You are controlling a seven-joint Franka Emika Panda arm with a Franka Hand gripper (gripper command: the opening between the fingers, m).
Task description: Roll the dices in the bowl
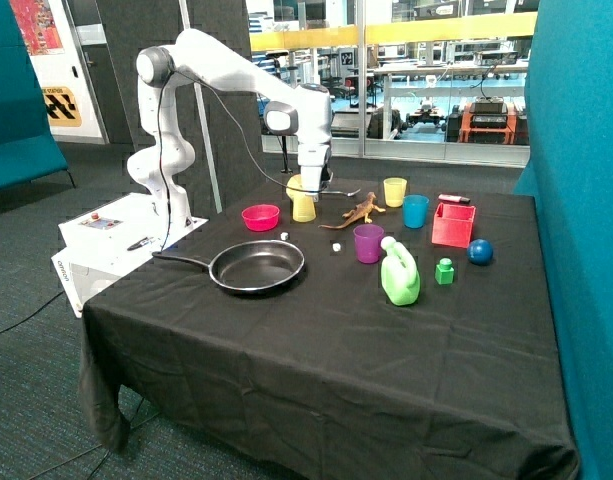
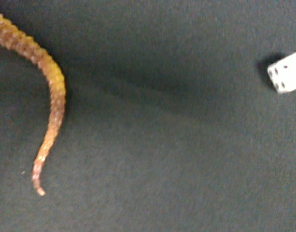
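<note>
Black cloth covers the desk, which stands in a carpeted room with glass partitions behind it. A white Franka arm reaches over the far side of the desk, and its gripper hangs above bare cloth in front of a yellow cup; whether the jaws are wide or narrow cannot be told. The magenta-pink bowl sits on the cloth beside that yellow cup, nearer the robot's base, and nothing can be made out inside it. Two dices lie on the cloth outside the bowl: one die between the bowl and the black frying pan, the other die just beside the purple cup. An orange toy dinosaur stands between the yellow cup and a teal cup, with a second yellow cup behind it. Near the far edge are a red box, a blue ball, a small green block and a green jug. The wrist view shows the dinosaur's tail curving over the cloth and a white die well apart from it.
</note>
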